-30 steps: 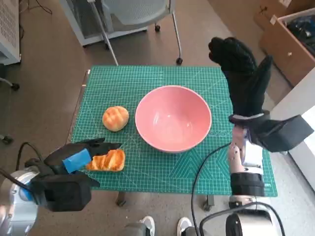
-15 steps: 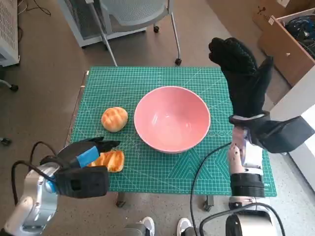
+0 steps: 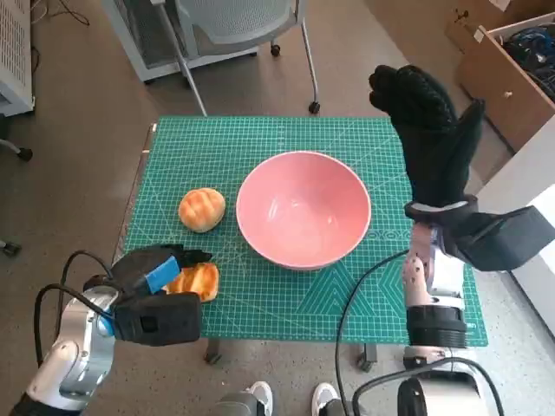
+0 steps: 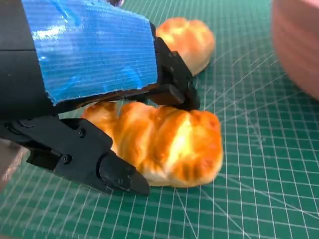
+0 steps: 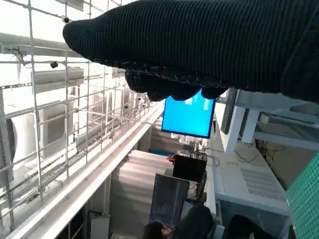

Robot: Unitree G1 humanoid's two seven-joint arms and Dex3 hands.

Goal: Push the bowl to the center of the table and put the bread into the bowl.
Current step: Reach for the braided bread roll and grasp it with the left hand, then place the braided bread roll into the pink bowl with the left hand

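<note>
**Closing on the loaf**

Now your left hand (image 3: 156, 276) is down at the near loaf of bread (image 4: 164, 144), and its fingers (image 4: 119, 177) stand apart, one on each side of the crust; from the wrist view they look to touch it or sit just beside it, but nothing is clamped yet. Close evenly, so the soft loaf is squeezed between both fingers rather than shoved along the green mat (image 3: 286, 299). Lift only once the grip feels sure, then carry it over the rim of the pink bowl (image 3: 303, 210), which sits beyond the fingertips and looks near the middle of the surface already.

The round bun (image 3: 202, 209) lies just past the fingertips, between them and the far edge; keep clear of it.

Your right hand (image 3: 429, 130) is raised beside the bowl, holding nothing, fingers extended.

Much of the loaf is covered by the hand in the head view, and the wrist view blurs the bowl's wall. Whether the far finger truly presses the crust, you cannot tell.
</note>
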